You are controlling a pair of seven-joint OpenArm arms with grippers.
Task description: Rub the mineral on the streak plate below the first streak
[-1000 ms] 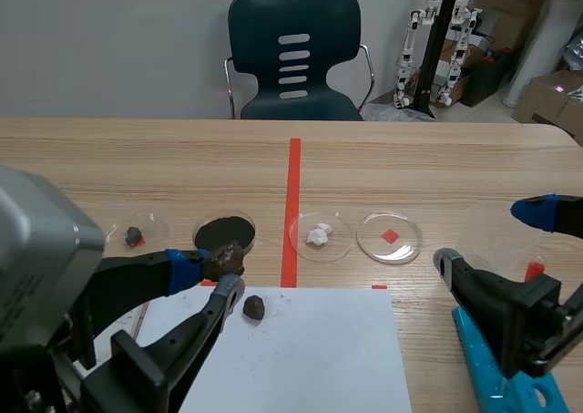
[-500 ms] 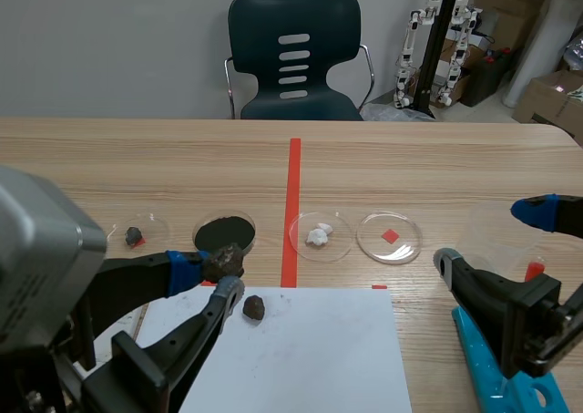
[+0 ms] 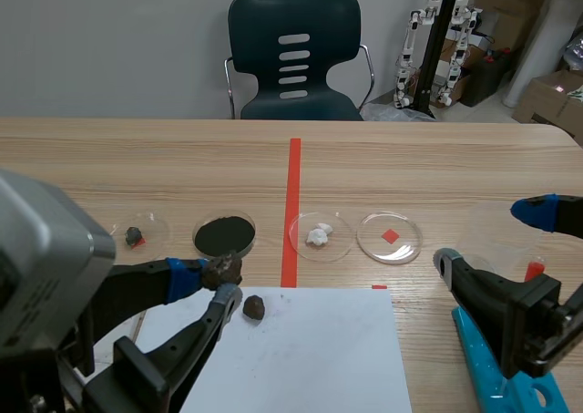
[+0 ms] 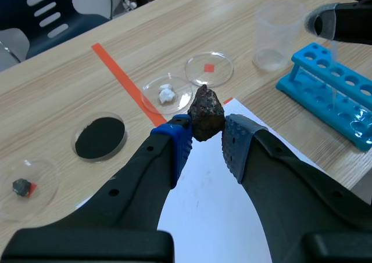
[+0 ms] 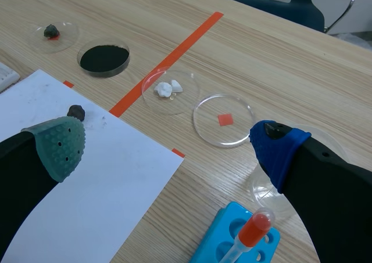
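- Scene view: the left arm's grey housing blocks the streak plate's (image 3: 310,358) edge on its own side. The plate's near edge is cut off.
- Left pincer (image 3: 221,281) is pinching the mineral (image 3: 223,269) over the plate's far corner. I cannot tell from here whether the mineral touches the plate.
- I see only faint grey specks on the plate beside this pincer and cannot make out a definite streak.
- A small dark stone (image 3: 254,307) lies on the plate just beside the left pincer's tip, on the right arm's side.
- Just beyond that pincer is a dish of black powder (image 3: 224,235). A dish with white lumps (image 3: 320,235) and a dish with a red square (image 3: 389,236) sit further toward the right arm.
- Right pincer (image 3: 490,237) is spread wide and holds nothing. It is well apart from the plate, and a blue tube rack (image 3: 492,376) under it is partly hidden.
- Left wrist view: the mineral is pressed between both pads, rough and brown-black, and it hides part of the plate beneath. A clear cup (image 4: 279,33) stands far ahead, near the other arm's fingertip.
- Right wrist view: the fingers are apart, with the plate corner and dishes on the table between them. A red-capped tube (image 5: 256,228) in the rack is cut off.
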